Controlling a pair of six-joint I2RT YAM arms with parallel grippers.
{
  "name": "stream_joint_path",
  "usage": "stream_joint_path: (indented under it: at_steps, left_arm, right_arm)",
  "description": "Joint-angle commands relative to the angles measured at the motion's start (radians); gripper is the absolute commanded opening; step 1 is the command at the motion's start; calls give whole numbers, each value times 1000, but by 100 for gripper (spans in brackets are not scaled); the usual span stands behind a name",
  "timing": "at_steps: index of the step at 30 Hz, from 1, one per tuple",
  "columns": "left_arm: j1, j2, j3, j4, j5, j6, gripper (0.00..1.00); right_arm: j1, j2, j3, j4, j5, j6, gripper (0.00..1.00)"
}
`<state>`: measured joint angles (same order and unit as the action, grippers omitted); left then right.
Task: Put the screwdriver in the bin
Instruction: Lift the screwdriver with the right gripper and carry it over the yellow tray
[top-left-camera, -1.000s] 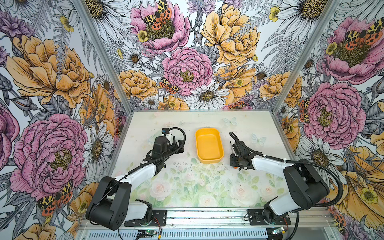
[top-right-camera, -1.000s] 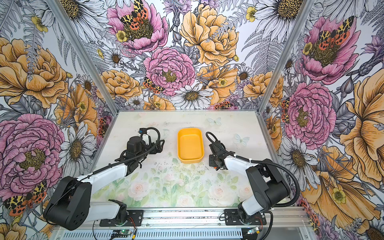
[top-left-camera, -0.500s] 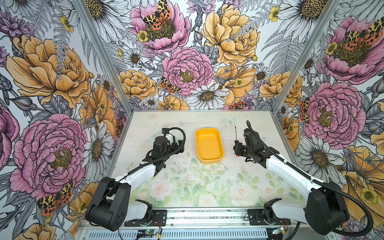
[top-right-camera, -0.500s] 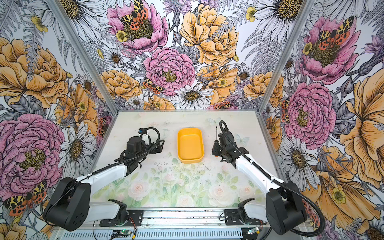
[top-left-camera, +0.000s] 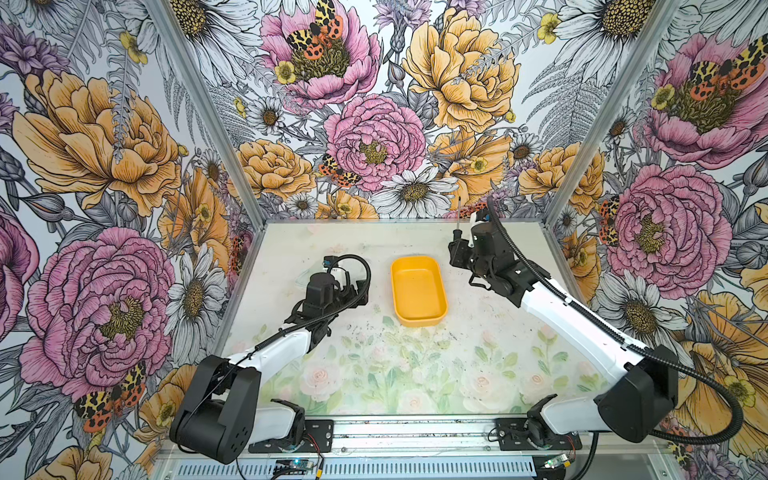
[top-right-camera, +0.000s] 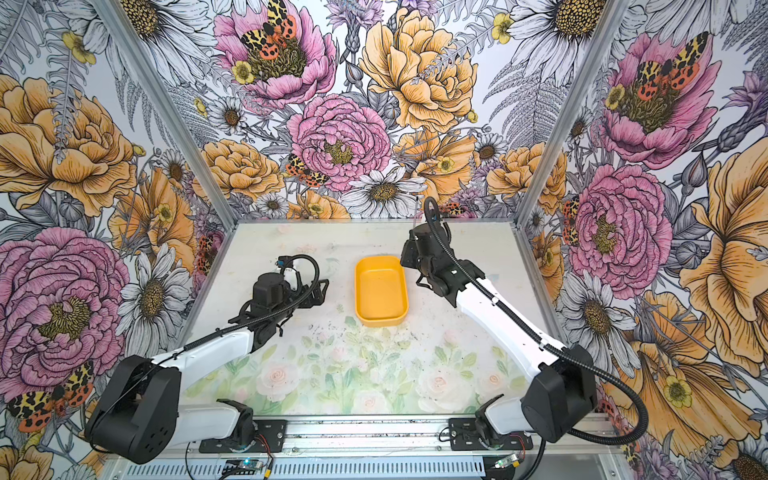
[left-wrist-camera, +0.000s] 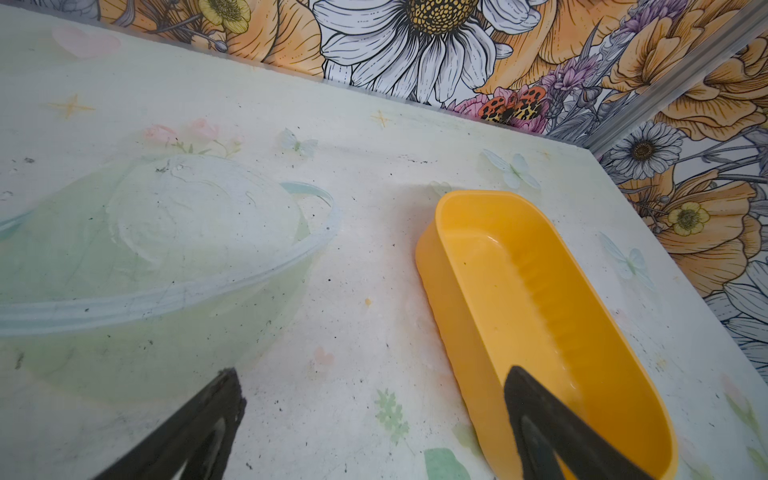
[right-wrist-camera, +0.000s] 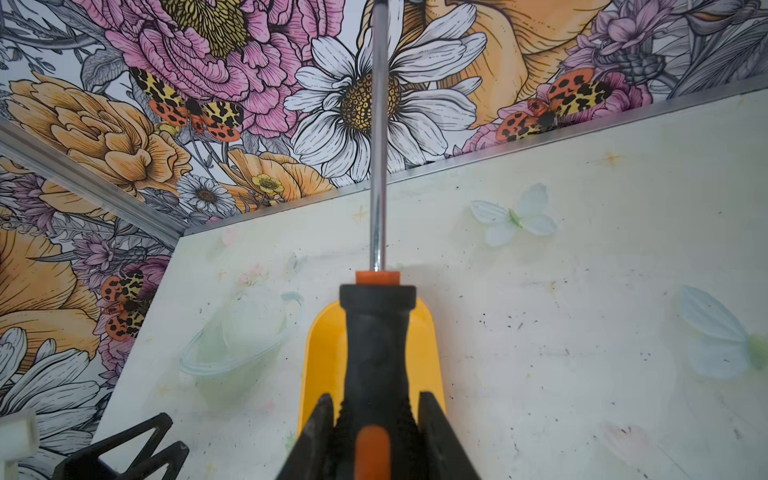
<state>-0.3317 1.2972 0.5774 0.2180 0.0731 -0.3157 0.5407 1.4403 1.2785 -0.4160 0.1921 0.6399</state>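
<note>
Starting nearest the front: the left gripper (left-wrist-camera: 372, 374) sits low over the table (top-left-camera: 478, 340), jaws spread wide, parked just beside the left long side of the bin (top-left-camera: 417, 291). In its wrist view one finger (left-wrist-camera: 523, 395) overlaps the bin's near end, but I can't tell if it's touching. The bin lies flat around the middle of the table, long sides running front to back. A bit further back and to the right of it is the right gripper (top-left-camera: 457, 253), and that's where the screwdriver (right-wrist-camera: 376, 345) is: clamped in that claw, up off the table, not in the bin yet. The right wrist view shows it best: the two fingers (right-wrist-camera: 434, 436) pinch the back part of the black handle from both sides, with an orange stripe showing between them, and the rest of the handle plus its orange collar sticks straight out past the fingertips. The bare metal shaft runs on from there, pointing away from the claw toward the back wall (top-left-camera: 374, 124). In that same view the bin's rounded end peeks out on either side of the handle, lower down. In both top views the claw hangs just off the bin's far right corner, shaft poking up in front of that wall.
</note>
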Motion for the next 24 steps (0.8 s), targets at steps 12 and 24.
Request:
stream_joint_path:
  at_steps: [12, 24]
  left_arm:
    - [4, -31, -23, -16, 13, -7, 99]
    - [4, -19, -21, -16, 13, -10, 99]
  right_arm:
    - [137, 174, 18, -1, 78, 144, 0]
    - [155, 281, -52, -3, 19, 180, 0]
